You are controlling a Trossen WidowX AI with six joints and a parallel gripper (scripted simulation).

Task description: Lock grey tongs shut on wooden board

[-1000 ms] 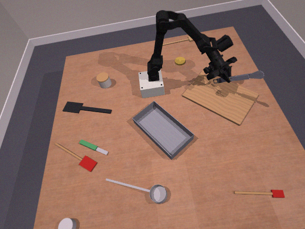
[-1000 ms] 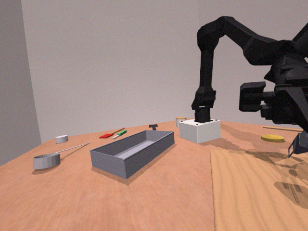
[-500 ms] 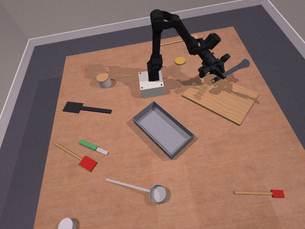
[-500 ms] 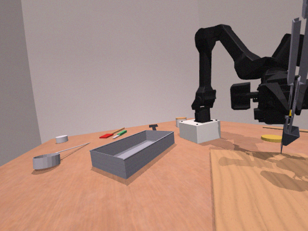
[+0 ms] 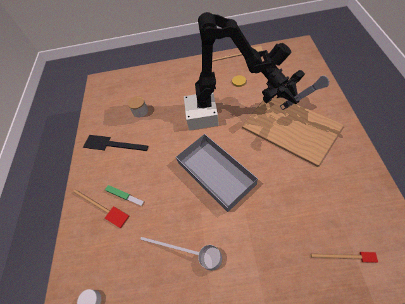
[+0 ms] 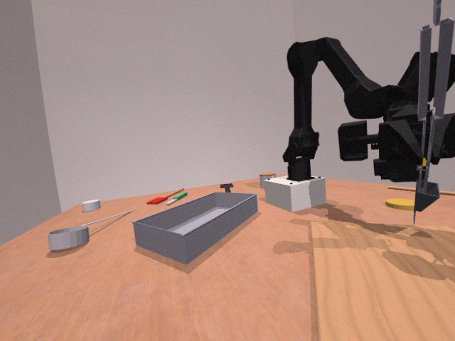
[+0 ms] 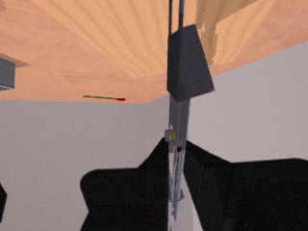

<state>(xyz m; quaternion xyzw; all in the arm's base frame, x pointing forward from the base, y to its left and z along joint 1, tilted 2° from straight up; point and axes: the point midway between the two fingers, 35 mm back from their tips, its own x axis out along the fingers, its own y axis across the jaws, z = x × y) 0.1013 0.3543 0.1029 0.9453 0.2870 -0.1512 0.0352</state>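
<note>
My gripper [image 5: 295,99] [image 6: 427,159] [image 7: 170,141] is shut on the grey tongs [image 5: 305,94] [image 6: 425,73] [image 7: 179,113] and holds them in the air above the back part of the wooden board [image 5: 314,144] [image 6: 352,293] [image 7: 111,43]. In the exterior view the tongs stand steeply, tip end up and out of the top of the frame, the dark lower end above the board. Their two arms run close together with a narrow gap. A small yellow part shows between the fingertips. Whether the lock is engaged cannot be seen. The roasting tin [image 5: 217,173] [image 6: 165,238] is empty.
A yellow disc [image 5: 238,80] [image 6: 399,204] lies behind the board. A lidded jar [image 5: 138,107] and a black spatula [image 5: 98,142] are left of the arm's base [image 5: 202,114]. A saucepan [image 5: 210,257] [image 6: 68,239], a green-handled tool [image 5: 118,192] and red-headed spatulas [image 5: 116,216] [image 5: 369,257] lie farther forward.
</note>
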